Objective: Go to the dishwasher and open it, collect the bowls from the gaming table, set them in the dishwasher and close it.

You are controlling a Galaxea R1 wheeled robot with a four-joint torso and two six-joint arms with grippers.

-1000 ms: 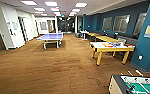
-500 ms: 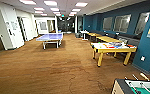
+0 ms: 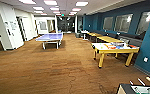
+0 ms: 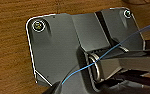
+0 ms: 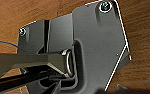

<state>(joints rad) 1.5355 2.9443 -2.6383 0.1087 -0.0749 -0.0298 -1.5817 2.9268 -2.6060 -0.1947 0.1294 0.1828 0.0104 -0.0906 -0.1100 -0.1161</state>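
Against the blue right-hand wall, ahead of us, stands the long white-topped bench with yellow legs and edge (image 3: 114, 48), its long axis running across the head view, colourful boxes (image 3: 116, 45) on top. We cannot make out bowls there. Our tools' state we cannot tell. Brown wood-pattern floor (image 3: 53, 67) lies under both wrists. A blue ping-pong table (image 3: 50, 37) stands farther left.
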